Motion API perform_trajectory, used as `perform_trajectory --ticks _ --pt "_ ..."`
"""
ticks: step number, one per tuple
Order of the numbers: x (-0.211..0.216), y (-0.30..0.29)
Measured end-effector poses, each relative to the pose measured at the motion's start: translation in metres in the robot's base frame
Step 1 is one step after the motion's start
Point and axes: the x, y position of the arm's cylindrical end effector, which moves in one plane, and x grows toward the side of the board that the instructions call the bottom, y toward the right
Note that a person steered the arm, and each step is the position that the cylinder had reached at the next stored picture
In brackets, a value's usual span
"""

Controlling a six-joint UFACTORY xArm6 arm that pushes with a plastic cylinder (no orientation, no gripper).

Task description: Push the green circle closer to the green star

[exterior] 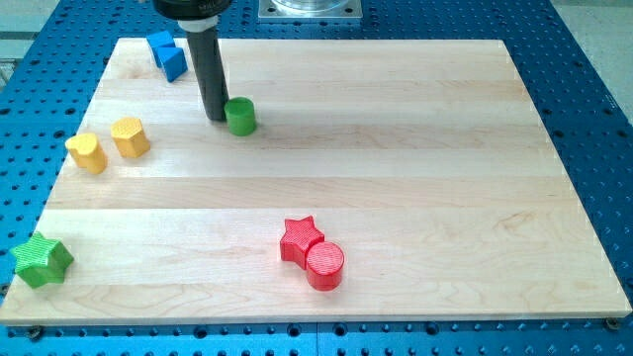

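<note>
The tip is set beside the green circle, far from the green star.

In the camera view, my tip [217, 118] is seen touching, or just about touching, the green circle [239, 116] on the circle's left side as the view shows it, near the top left of the wooden board [415, 168]. No jaws are fitted to this rod, so nothing can be held or let go; blocks are only pushed. The green star [42, 261] is found at the bottom left corner, well apart from the circle. Two yellow blocks [109, 145] lie between them, a little to the view's left. A blue block [166, 53] sits at the top left, and a red star [300, 238] touches a red circle [324, 265] near the bottom middle. Almost all of the push is judged to be left, since the circle is not yet near the star. From this side, the circle would be sent away from the star, so the tip would likely need to be brought round first.
</note>
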Motion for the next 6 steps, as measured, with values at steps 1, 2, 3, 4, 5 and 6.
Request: perform_trajectory --ticks 1,2,3,4,5,6 --pt "0.049 -0.006" --pt "-0.001 0.011" --pt "-0.049 0.020" --pt "-0.053 0.066" --pt "-0.012 0.036" --pt "0.050 -0.028"
